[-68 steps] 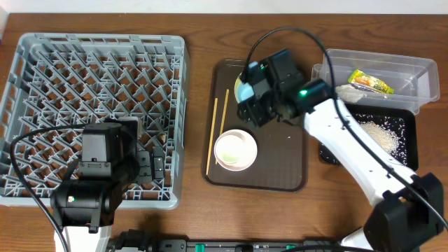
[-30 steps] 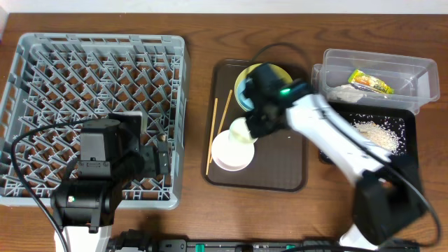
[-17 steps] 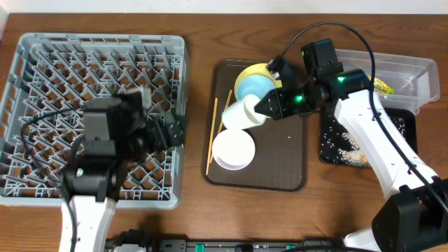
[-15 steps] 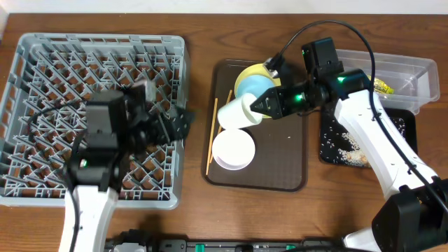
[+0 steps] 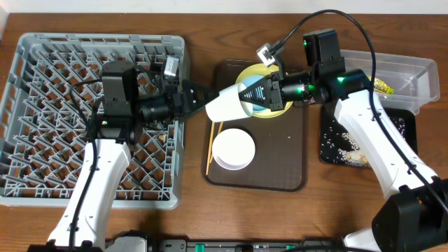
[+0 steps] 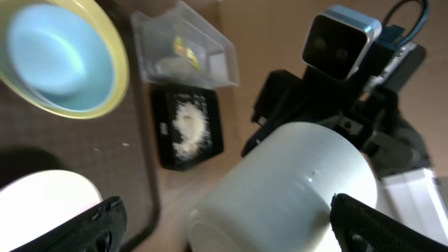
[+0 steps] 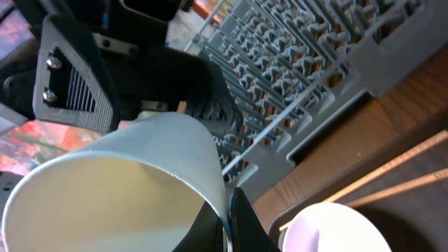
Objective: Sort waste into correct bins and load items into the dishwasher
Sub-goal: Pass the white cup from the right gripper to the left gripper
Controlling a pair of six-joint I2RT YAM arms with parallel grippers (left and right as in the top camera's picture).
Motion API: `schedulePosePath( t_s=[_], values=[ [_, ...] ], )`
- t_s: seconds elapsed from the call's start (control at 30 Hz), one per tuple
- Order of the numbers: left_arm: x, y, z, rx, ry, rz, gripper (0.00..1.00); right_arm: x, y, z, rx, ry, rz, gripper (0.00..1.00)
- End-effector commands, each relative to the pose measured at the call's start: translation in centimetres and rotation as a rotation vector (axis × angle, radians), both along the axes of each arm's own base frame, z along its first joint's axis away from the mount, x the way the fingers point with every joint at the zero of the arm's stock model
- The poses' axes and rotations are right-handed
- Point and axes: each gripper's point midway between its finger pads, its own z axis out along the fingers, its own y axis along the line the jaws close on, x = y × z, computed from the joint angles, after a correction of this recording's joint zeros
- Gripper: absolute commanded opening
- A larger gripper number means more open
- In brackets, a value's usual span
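Observation:
A white cup hangs on its side above the left part of the brown tray. My right gripper is shut on the cup's rim, with one finger inside and one outside, as the right wrist view shows. My left gripper reaches over from the rack side and stands open. In the left wrist view the cup lies between its fingers, base towards the camera, with a gap on the left only.
On the tray are a yellow bowl with a blue inside, a white bowl and chopsticks. At the right stand a clear bin holding a wrapper and a black bin with rice.
My right gripper picked the white cup off the tray and lifted it up over the tray. My left arm swung up from the rack's front and brought its open jaws round the cup.

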Motion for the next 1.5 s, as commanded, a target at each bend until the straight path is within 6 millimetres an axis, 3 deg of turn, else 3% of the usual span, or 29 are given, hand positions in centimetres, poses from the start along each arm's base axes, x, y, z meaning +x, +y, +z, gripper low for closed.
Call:
schedulePosePath(
  t_s=[0.0,0.4,0.6,0.93,1.1,1.3,1.47],
  values=[
    [-1.8,-1.6,1.5,-0.08,0.023,-0.121,0.94,-0.6,0.5,1.3,0.062,0.03,0.038,0.01],
    [-3.7,-4.8,4.1,-0.142,-0.038,-0.266,0.86,-0.4,0.6,1.5,0.068,0.012,0.037,0.01],
    [-4.6,-5.9,5.1,-0.163,-0.065,-0.322,0.68,-0.4,0.6,1.5,0.068,0.011,0.037,0.01],
    [-4.5,-6.1,5.7,-0.166,-0.132,-0.328,0.58,-0.5,0.6,1.5,0.067,0.013,0.04,0.01],
    [-4.5,-6.1,5.9,-0.162,-0.186,-0.334,0.45,-0.5,0.7,1.5,0.067,0.012,0.042,0.01],
    [-4.3,-6.1,5.8,-0.136,-0.348,-0.342,0.27,-0.7,0.6,1.2,0.061,0.03,0.042,0.18],
    [-2.2,-5.9,4.7,-0.071,-0.349,-0.224,0.09,-1.2,0.1,-0.1,0.006,0.06,0.031,0.28]
  ],
)
